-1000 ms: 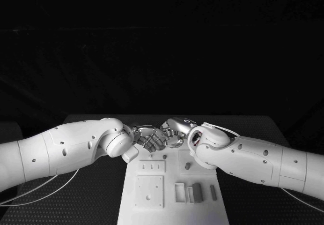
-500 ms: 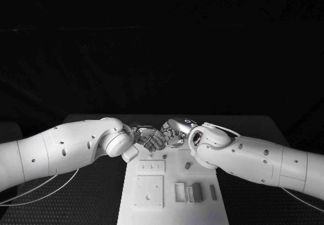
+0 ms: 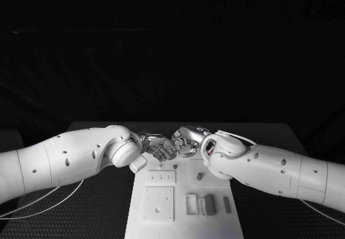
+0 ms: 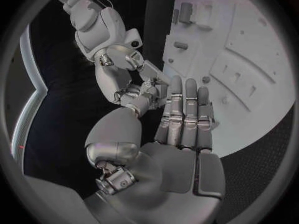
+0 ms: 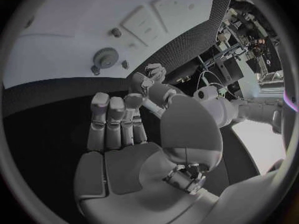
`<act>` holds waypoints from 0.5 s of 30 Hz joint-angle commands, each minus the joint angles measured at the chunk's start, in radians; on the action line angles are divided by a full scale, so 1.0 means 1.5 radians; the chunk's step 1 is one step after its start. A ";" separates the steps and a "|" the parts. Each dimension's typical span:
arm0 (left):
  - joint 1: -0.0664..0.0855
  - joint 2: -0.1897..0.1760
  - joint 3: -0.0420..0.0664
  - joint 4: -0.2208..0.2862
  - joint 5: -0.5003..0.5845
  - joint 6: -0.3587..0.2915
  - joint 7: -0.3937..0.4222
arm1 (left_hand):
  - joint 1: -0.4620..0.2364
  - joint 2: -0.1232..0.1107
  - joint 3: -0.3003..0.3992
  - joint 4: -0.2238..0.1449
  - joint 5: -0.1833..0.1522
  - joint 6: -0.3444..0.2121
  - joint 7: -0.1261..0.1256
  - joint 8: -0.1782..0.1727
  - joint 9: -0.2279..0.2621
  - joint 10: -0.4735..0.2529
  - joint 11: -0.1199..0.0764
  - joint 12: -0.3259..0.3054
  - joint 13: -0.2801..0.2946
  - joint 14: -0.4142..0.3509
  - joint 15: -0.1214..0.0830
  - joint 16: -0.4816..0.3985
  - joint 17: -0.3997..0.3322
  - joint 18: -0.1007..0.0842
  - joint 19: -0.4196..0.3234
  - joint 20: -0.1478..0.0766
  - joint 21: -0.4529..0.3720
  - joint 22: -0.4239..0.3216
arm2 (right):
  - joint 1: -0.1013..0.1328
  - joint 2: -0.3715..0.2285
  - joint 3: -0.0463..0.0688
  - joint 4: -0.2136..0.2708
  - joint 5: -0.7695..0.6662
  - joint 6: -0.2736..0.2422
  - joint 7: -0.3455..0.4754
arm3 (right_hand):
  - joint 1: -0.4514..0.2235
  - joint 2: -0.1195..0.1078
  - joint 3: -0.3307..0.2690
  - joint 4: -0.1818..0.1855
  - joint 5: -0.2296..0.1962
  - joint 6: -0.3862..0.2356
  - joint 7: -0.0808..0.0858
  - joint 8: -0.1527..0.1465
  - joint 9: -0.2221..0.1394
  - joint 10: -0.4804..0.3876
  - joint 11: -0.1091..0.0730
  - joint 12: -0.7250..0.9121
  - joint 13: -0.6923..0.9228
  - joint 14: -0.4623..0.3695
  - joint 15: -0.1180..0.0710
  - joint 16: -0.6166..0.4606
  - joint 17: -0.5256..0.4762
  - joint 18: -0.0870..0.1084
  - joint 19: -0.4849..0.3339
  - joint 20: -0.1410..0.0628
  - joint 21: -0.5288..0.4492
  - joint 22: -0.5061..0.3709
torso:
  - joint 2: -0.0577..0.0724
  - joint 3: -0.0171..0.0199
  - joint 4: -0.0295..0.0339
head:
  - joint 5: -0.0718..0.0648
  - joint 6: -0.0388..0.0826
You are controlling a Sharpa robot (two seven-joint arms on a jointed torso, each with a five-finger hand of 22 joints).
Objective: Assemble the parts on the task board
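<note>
The task board (image 3: 180, 209) is seen as a long white plate lying on the black table (image 3: 86, 219), its long axis running from the robot's body away toward the far edge. Raised square panels with slots are carried on its near left part, and small upright grey parts (image 3: 209, 204) stand in a row on its near right part; a short peg (image 3: 200, 176) stands alone further up. In the right wrist view a small gear (image 5: 104, 58) is seen lying flat on the board.

The left hand (image 3: 159, 147) and the right hand (image 3: 188, 140) are met over the board's far end, fingertips close together. In each wrist view the fingers are held curled and side by side with nothing visible in the palm; whether anything is pinched between the thumbs cannot be told.

Compared with a second ago, almost nothing is changed: both hands have stayed at the same spot, and the parts on the board have not moved.
</note>
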 commanded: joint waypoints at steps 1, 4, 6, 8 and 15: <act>-0.001 -0.001 -0.001 0.000 -0.005 0.008 -0.002 | 0.002 0.005 0.000 -0.004 0.003 0.001 0.003 -0.001 0.000 0.003 0.000 -0.003 0.000 -0.003 0.002 -0.001 -0.001 -0.009 -0.004 -0.002 0.002 -0.001 | 0.001 -0.001 0.001 0.002 0.000 -0.005 0.008 | -0.006 0.002 0.005 0.000 0.003 0.040 0.035 0.003 0.001 0.005 -0.002 0.001 -0.001 0.003 -0.002 0.001 -0.001 0.009 0.004 -0.002 0.002 0.000 | 0.000 0.0000 0.0003 | 0.000 -0.001; -0.001 -0.002 -0.001 -0.001 -0.005 0.010 -0.003 | 0.003 0.006 0.000 -0.005 0.003 0.000 0.004 -0.001 -0.001 0.003 0.000 -0.003 0.000 -0.003 0.002 -0.001 -0.001 -0.009 -0.004 -0.002 0.002 -0.001 | 0.001 -0.002 0.001 0.002 0.004 -0.007 0.009 | -0.006 0.002 0.005 0.000 0.003 0.040 0.035 0.003 0.001 0.005 -0.002 0.001 -0.001 0.003 -0.002 0.001 -0.001 0.009 0.004 -0.002 0.002 0.000 | 0.000 -0.0001 0.0005 | 0.001 -0.001; -0.001 -0.002 -0.001 -0.001 -0.005 0.013 -0.005 | 0.007 0.008 0.002 -0.009 0.003 -0.002 0.004 -0.002 -0.001 0.002 0.001 -0.004 0.000 -0.004 0.002 -0.002 -0.001 -0.009 -0.005 -0.002 0.001 -0.001 | 0.001 -0.003 0.001 0.003 0.006 -0.008 0.010 | -0.006 0.002 0.005 0.000 0.003 0.040 0.035 0.003 0.001 0.005 -0.002 0.001 -0.001 0.003 -0.002 0.001 -0.001 0.009 0.004 -0.002 0.002 0.000 | 0.000 -0.0002 0.0006 | 0.001 -0.001; -0.001 -0.002 -0.001 -0.001 -0.005 0.015 -0.006 | 0.009 0.009 0.002 -0.010 0.003 -0.002 0.004 -0.002 -0.001 0.001 0.001 -0.004 0.000 -0.005 0.002 -0.002 -0.002 -0.009 -0.005 -0.002 0.001 -0.001 | 0.001 -0.004 0.001 0.003 0.006 -0.009 0.010 | -0.006 0.002 0.005 0.000 0.003 0.040 0.035 0.003 0.001 0.005 -0.002 0.001 -0.001 0.003 -0.002 0.001 -0.001 0.009 0.004 -0.002 0.002 0.000 | 0.000 0.0000 0.0006 | 0.001 -0.001; -0.001 -0.002 -0.001 -0.001 0.000 0.015 -0.006 | 0.012 0.010 0.003 -0.013 0.003 -0.003 0.005 -0.003 -0.002 0.000 0.002 -0.005 0.000 -0.005 0.003 -0.003 -0.002 -0.010 -0.006 -0.001 0.001 -0.001 | 0.001 -0.004 0.001 0.004 0.011 -0.009 0.012 | -0.007 0.002 0.005 0.000 0.003 0.041 0.035 0.003 0.001 0.005 -0.002 0.001 -0.001 0.004 -0.002 0.001 -0.001 0.009 0.004 -0.002 0.002 0.000 | 0.000 0.0003 -0.0003 | 0.003 -0.001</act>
